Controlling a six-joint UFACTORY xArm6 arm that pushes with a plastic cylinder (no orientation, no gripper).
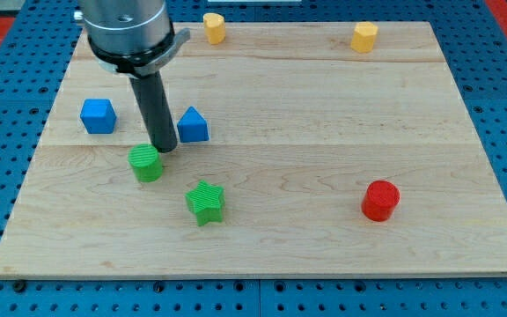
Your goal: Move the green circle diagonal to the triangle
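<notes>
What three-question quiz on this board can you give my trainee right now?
1. True or false: my tip is beside the green cylinder block.
2. Which block lies nearest the view's bottom? A) red cylinder block B) green star block C) blue cube block
3. Which shape is the blue block just right of the rod?

Key: 1 true; 2 B; 3 triangle.

My tip [163, 149] points straight down, rod upright.

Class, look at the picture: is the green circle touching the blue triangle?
Apart. The camera view shows bare wood between the green circle and the blue triangle, with my tip standing between them.
</notes>
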